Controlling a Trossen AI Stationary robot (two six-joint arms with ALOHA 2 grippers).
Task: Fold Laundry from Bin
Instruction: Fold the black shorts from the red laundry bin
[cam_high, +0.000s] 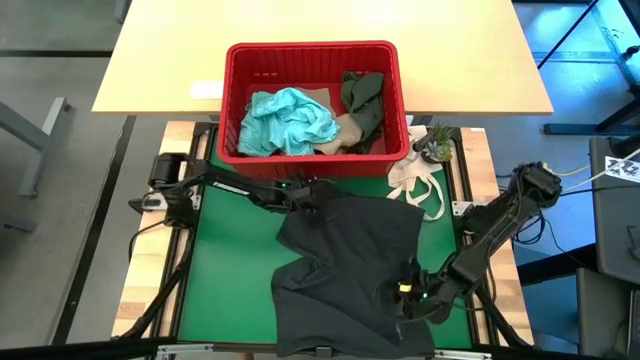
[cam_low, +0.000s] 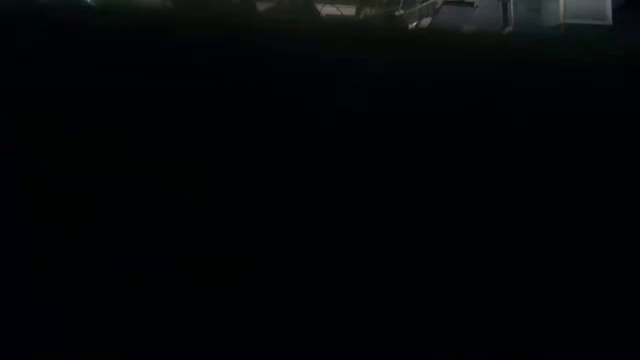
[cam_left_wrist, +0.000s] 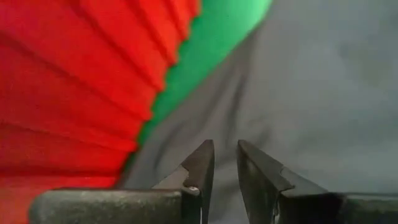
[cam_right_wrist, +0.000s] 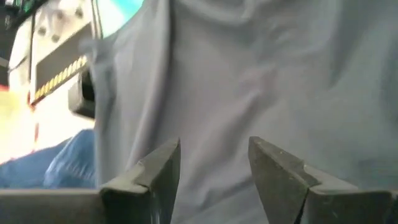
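Observation:
A dark grey garment (cam_high: 350, 260) of the laundry lies spread over the green mat (cam_high: 230, 270), bunched in places. My left gripper (cam_high: 306, 197) is at its far left edge, just in front of the red bin (cam_high: 310, 55), and is shut on the cloth. My right gripper (cam_high: 408, 292) is over the garment's near right part, part open. In the bin lie a light teal garment (cam_high: 288, 120), a beige one (cam_high: 340, 135) and a dark olive one (cam_high: 362, 100). The low view is almost wholly dark. My left gripper pinches the dark garment's far left edge (cam_left_wrist: 225, 152) between its two fingers, slanting down from the table's left. The cloth slopes away from the fingers toward the mat. My right gripper is over the garment's near right part (cam_right_wrist: 214, 158) with its two fingers apart, slanting down from the table's right. Creases (cam_right_wrist: 186, 93) run up from the fingers.
A white cloth bag with loop handles (cam_high: 420, 185) lies on the mat's far right corner, beside a small potted plant (cam_high: 435, 142). The bin's ribbed red wall (cam_left_wrist: 68, 93) stands close to my left gripper. A pale wooden table (cam_high: 170, 60) lies beyond.

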